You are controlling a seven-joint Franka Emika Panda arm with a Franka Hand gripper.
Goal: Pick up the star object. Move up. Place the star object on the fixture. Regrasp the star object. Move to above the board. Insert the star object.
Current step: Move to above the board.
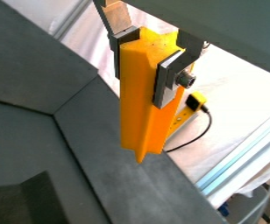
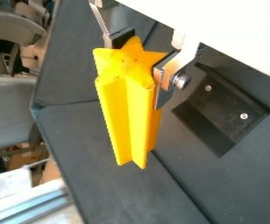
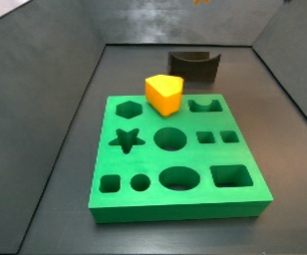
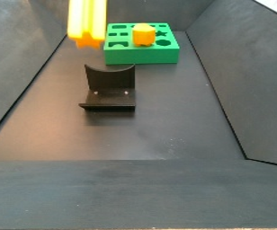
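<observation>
The star object (image 1: 144,105) is an orange-yellow prism with a five-pointed end, and it hangs upright in the air. My gripper (image 1: 148,63) is shut on its upper end, one silver finger (image 2: 166,80) pressed to each side. In a side view the star object (image 4: 87,22) hangs high over the fixture (image 4: 109,85), well clear of it, with the gripper itself cut off above the frame. The fixture (image 3: 193,65) is a dark block with a U notch. It stands on the floor just beyond the green board (image 3: 117,204). The board's star hole (image 3: 127,139) is open.
A stubby yellow-orange wedge block (image 3: 163,93) stands on the board near its far edge. Dark sloping walls (image 4: 21,81) enclose the floor on both sides. The fixture (image 2: 219,114) also shows below the gripper in a wrist view.
</observation>
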